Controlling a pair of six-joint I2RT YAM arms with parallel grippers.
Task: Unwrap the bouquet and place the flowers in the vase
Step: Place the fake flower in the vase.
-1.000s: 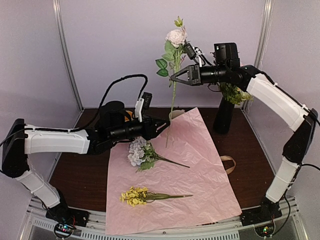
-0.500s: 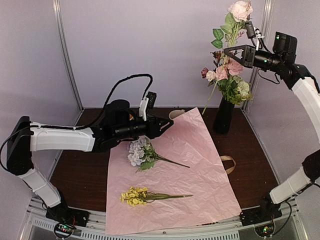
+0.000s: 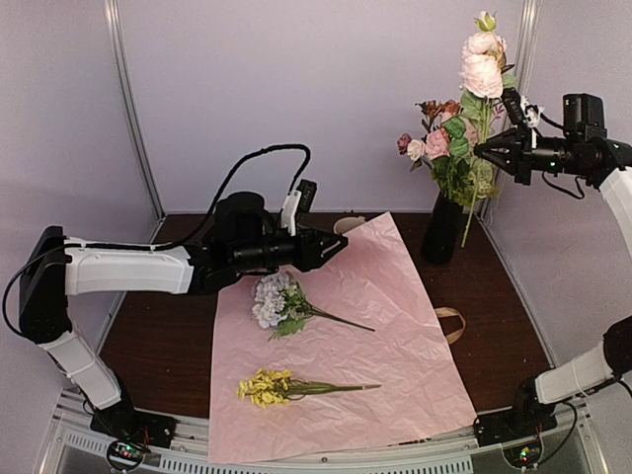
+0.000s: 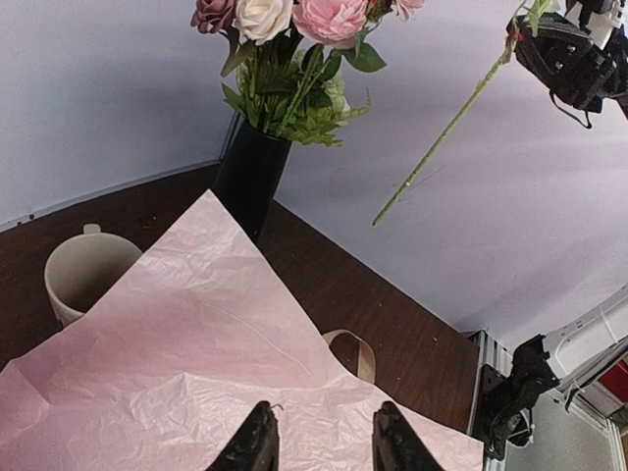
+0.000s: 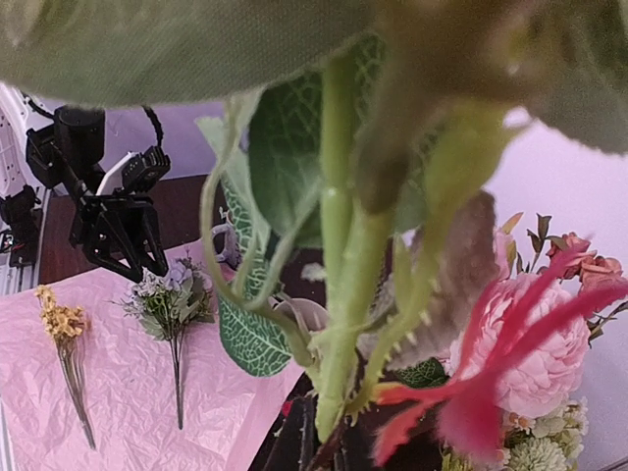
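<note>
The right pincer (image 3: 482, 151) is up high at the right side, closed tight on the stem of a pink rose (image 3: 481, 71). The bloom stands above the pincer & the long stem hangs down below it. The lower end of the stem is in the air just beside the black vase (image 3: 440, 229), on its right side, not inside it. The vase stands at the far right of the table (image 3: 158, 341), w/ several flowers (image 3: 446, 158) already in it, pink, white & green.

The left pincer (image 3: 339, 246) is well above the far part of the pink paper (image 3: 346, 346), near a cream mug (image 3: 349, 224). Its jaws are partly apart w/ nothing btw them.

On the paper lie two more: a lilac bloom (image 3: 270, 298) below the left pincer, & a yellow cluster (image 3: 264, 387) nearer to the arm bases. Both are well apart from the vase. A beige ribbon (image 3: 450, 322) lies on the table at the right edge of the paper.
</note>
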